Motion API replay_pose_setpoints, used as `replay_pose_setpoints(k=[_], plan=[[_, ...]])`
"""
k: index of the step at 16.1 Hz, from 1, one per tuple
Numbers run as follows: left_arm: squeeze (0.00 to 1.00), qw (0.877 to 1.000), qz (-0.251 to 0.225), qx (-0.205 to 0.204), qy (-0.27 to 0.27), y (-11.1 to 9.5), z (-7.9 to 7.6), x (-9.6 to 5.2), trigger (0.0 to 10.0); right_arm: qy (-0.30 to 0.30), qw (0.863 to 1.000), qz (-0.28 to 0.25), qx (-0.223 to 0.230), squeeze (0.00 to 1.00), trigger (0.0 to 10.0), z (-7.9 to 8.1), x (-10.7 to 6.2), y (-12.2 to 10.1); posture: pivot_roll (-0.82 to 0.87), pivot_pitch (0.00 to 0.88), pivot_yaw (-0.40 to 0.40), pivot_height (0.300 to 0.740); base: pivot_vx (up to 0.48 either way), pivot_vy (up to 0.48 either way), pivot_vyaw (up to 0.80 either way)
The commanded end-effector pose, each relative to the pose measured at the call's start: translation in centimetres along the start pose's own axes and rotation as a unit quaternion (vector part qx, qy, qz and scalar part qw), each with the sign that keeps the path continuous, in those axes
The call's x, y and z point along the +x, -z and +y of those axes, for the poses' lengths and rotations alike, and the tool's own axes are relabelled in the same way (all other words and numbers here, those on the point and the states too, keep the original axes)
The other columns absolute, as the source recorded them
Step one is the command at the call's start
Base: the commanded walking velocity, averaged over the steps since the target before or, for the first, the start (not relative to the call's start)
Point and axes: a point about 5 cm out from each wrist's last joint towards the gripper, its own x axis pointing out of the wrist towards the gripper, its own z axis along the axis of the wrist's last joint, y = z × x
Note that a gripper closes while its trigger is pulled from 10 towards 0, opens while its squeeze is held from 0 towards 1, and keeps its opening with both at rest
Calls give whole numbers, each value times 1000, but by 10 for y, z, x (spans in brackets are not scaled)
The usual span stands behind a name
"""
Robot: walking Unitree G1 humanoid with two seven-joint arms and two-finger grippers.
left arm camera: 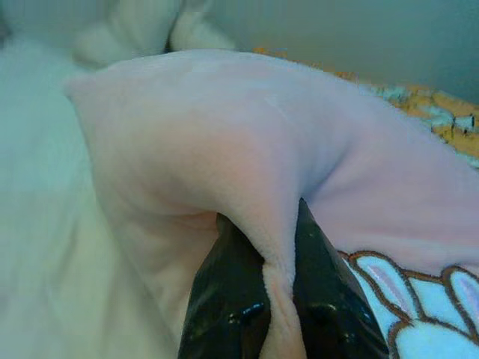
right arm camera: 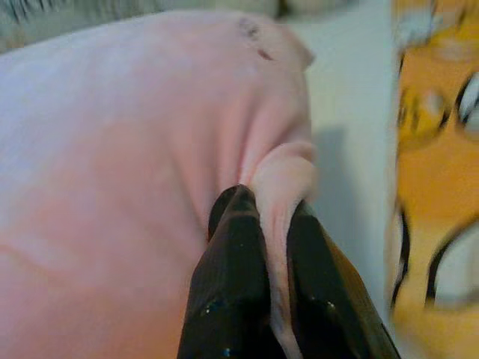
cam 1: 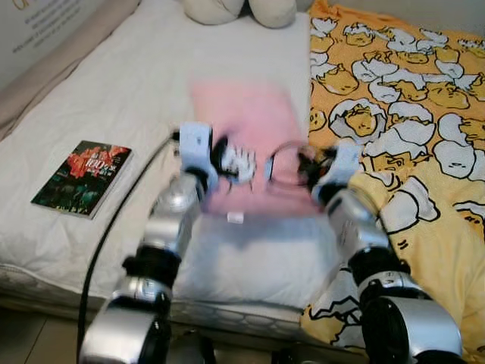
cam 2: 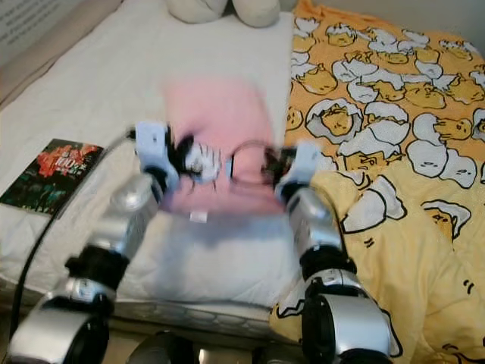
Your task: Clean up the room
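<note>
**Two grippers pinched on the pink pillow, carrying it over the bed**

Both of my arms are out in front over the white mattress (cam 1: 114,98). The left gripper (left arm camera: 278,299) has its two black fingers closed on a fold of the pink pillow (cam 1: 246,121), the plush squeezed between them; a rabbit print shows just beside that pinch. The right gripper (right arm camera: 275,247) is clamped the same way on another edge of the same fabric, near the yellow duck-print quilt (cam 1: 409,114). The pillow is held up between the two holds over the bed; the head views are blurred around it, so I can't read its exact lie.

I judge the step in hand to be moving or placing this pillow as part of tidying the bed. Next I'd want both holds carried together at even height, so the pillow lands flat rather than bunched, and released only once it rests on the mattress. A book (cam 1: 82,178) lies near the bed's left edge, well apart from the pillow, and looks like a later pickup.
</note>
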Motion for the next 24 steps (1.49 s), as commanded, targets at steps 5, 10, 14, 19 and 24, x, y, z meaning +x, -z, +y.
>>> replay_pose_setpoints(k=[5,10,14,19,24], plan=[[0,996,-73,42,3,-40,4,9,10000,34,994,-85,-51,0,3765,0,-6,-32,-16,0,5,740,0,0,0],[0,991,-76,46,-99,-10,1,-21,10000,105,975,-93,-170,0,10000,-22,-54,-15,-49,0,21,740,0,0,0],[0,990,-88,51,-99,-10,-4,-20,10000,108,971,-87,-192,0,10000,-23,-57,-11,-45,0,19,740,0,82,0],[0,991,-64,59,-105,-4,-9,-17,10000,90,976,-70,-185,0,10000,-10,-48,-3,-32,0,26,740,0,480,625],[0,991,-60,84,-87,-4,-7,-14,10000,94,975,-64,-192,0,10000,-12,-47,0,-39,0,35,740,0,480,494]])
